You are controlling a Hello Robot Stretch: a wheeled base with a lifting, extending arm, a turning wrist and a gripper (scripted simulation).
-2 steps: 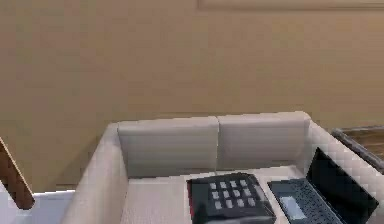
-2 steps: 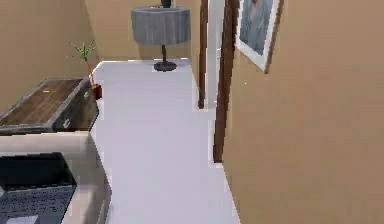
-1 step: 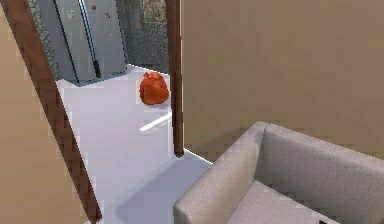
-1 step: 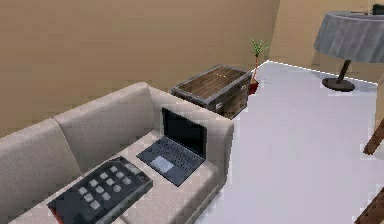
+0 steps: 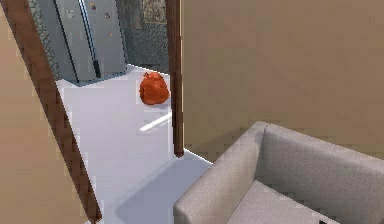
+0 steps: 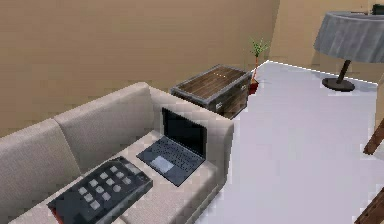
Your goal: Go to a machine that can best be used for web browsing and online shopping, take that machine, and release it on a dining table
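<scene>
An open laptop (image 6: pixel 178 143) with a dark screen and a grey-blue keyboard lies on the seat of a beige sofa (image 6: pixel 80 125) in the arm side view, near its armrest. A dark remote-like slab with pale buttons (image 6: pixel 100 189) lies beside it on the same seat. At the arm side view's top right stands a round table (image 6: pixel 350 35) with a grey cloth on a single dark pedestal. The beige sofa's armrest (image 5: pixel 260 170) also fills the forward view's lower right.
In the forward view a brown-framed doorway (image 5: pixel 176 80) opens onto a pale floor with an orange-red lump (image 5: pixel 153 89) and grey double doors (image 5: pixel 90 40) beyond. In the arm side view a dark wooden chest (image 6: pixel 215 85) stands past the sofa, with a small potted plant (image 6: pixel 257 62) behind it. Pale open floor (image 6: pixel 300 140) lies toward the table.
</scene>
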